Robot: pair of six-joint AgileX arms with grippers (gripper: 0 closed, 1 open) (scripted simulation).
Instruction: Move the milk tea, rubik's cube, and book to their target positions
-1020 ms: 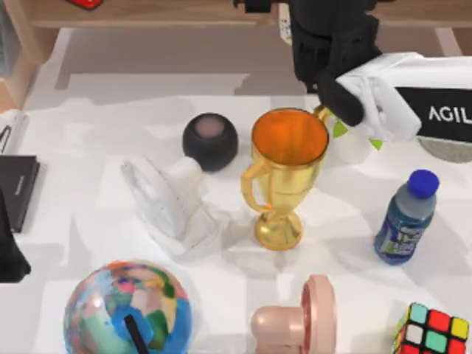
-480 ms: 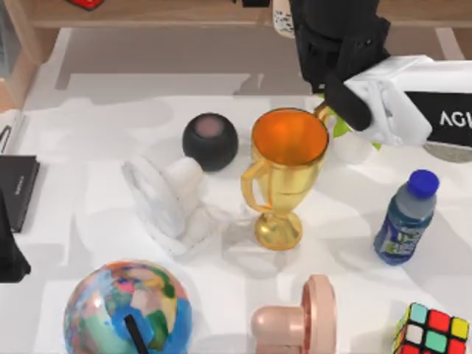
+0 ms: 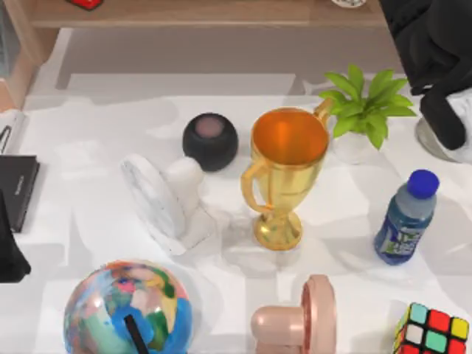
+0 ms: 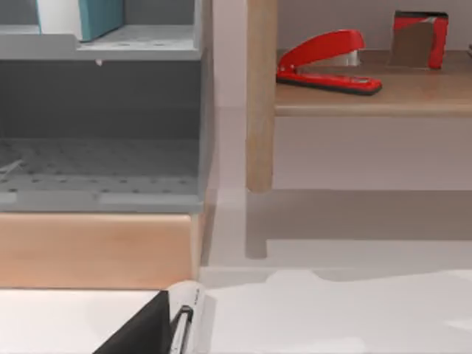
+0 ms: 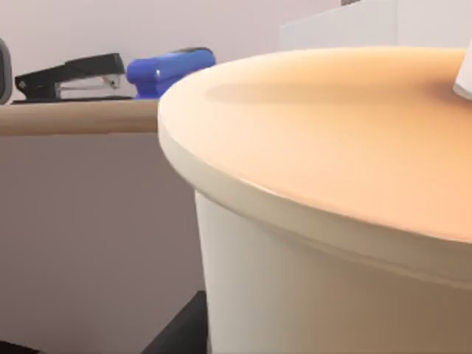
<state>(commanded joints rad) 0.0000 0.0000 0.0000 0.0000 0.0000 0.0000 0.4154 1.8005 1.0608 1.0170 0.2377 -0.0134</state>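
Note:
The milk tea (image 5: 324, 206), a cream cup with a flat lid, looms very close in the right wrist view. A pale bit at the top view's back edge (image 3: 350, 2) may be the same cup; I cannot tell. My right gripper (image 3: 409, 26) is the black mass at the back right, beside the wooden shelf. The rubik's cube (image 3: 431, 332) sits at the front right corner of the table. In the left wrist view the light-blue book (image 4: 92, 16) stands in a grey rack's upper compartment. My left arm (image 3: 9, 254) is parked at the left edge.
A gold trophy (image 3: 286, 169) stands mid-table, with a black round speaker (image 3: 210, 140) and a white fan-like object (image 3: 166, 195) to its left. A potted plant (image 3: 365, 110), blue-capped bottle (image 3: 405, 217), globe (image 3: 125, 310), pink object (image 3: 302, 321) and black slab (image 3: 15, 188) surround them.
My right arm has swung right and back toward the shelf, uncovering the potted plant. The pale cup seen by the gripper at the back edge has shifted right.

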